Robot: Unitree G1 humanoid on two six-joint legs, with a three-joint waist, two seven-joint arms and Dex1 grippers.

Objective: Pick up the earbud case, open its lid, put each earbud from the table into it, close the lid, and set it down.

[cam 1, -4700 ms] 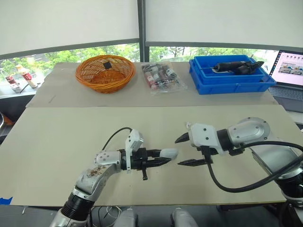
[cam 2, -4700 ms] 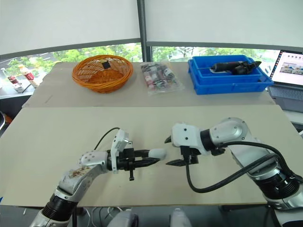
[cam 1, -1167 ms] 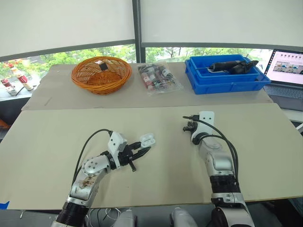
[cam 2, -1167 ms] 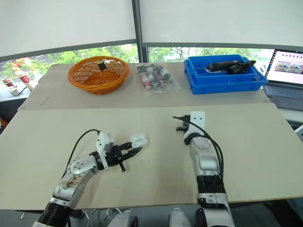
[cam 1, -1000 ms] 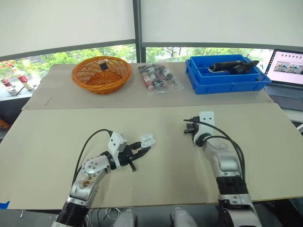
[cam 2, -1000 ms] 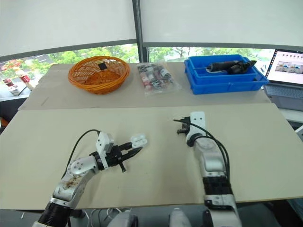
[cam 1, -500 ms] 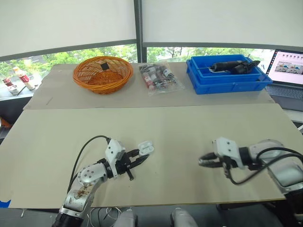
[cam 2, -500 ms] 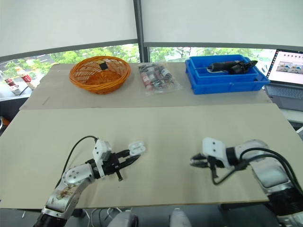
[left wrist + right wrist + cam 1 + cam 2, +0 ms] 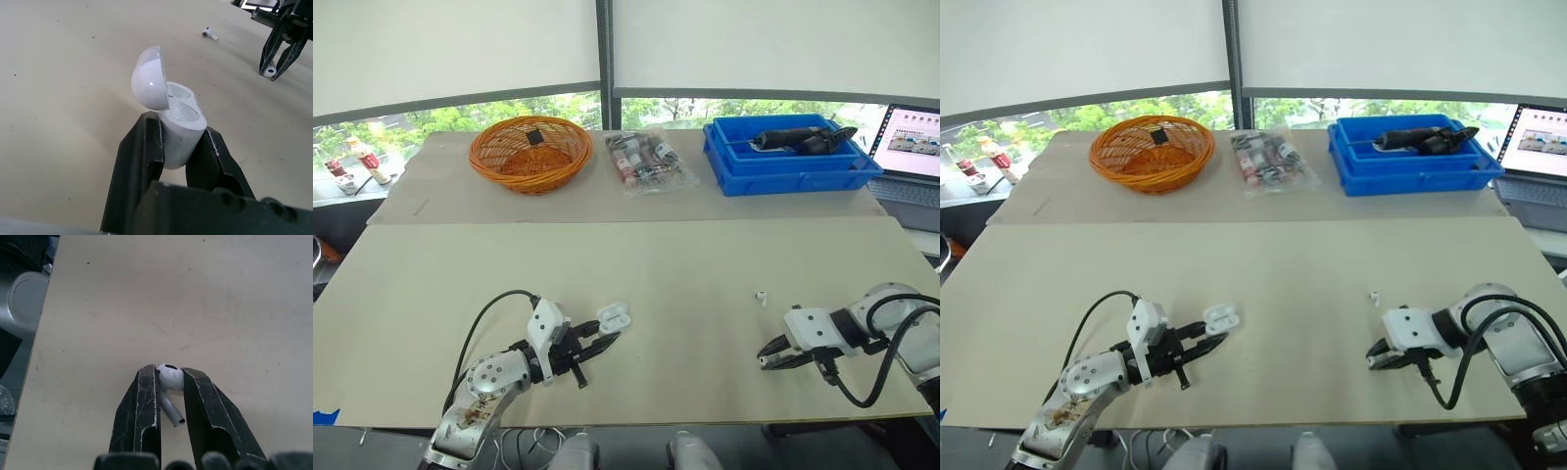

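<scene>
My left gripper (image 9: pixel 598 342) is shut on the white earbud case (image 9: pixel 613 315), held low over the table near the front left. The case's lid (image 9: pixel 150 78) stands open, and its two wells (image 9: pixel 182 104) look empty. My right gripper (image 9: pixel 767 355) hangs low over the table near the front right edge. Its fingers (image 9: pixel 146 404) are shut on one white earbud (image 9: pixel 169 378), stem pointing back toward the wrist. A second white earbud (image 9: pixel 760 295) lies loose on the table just beyond the right gripper. In the left wrist view, that earbud (image 9: pixel 209 33) and the right gripper (image 9: pixel 272 70) appear past the case.
Along the back of the table stand an orange wicker basket (image 9: pixel 530 152), a clear bag of small packets (image 9: pixel 649 160) and a blue bin (image 9: pixel 791 154) holding dark tools. A laptop (image 9: pixel 913 145) sits at the far right. The table's front edge (image 9: pixel 636 425) runs close below both grippers.
My right gripper has swung from the middle of the table down to the front right and now pinches an earbud. The left gripper, still holding the case, has drawn slightly to the left.
</scene>
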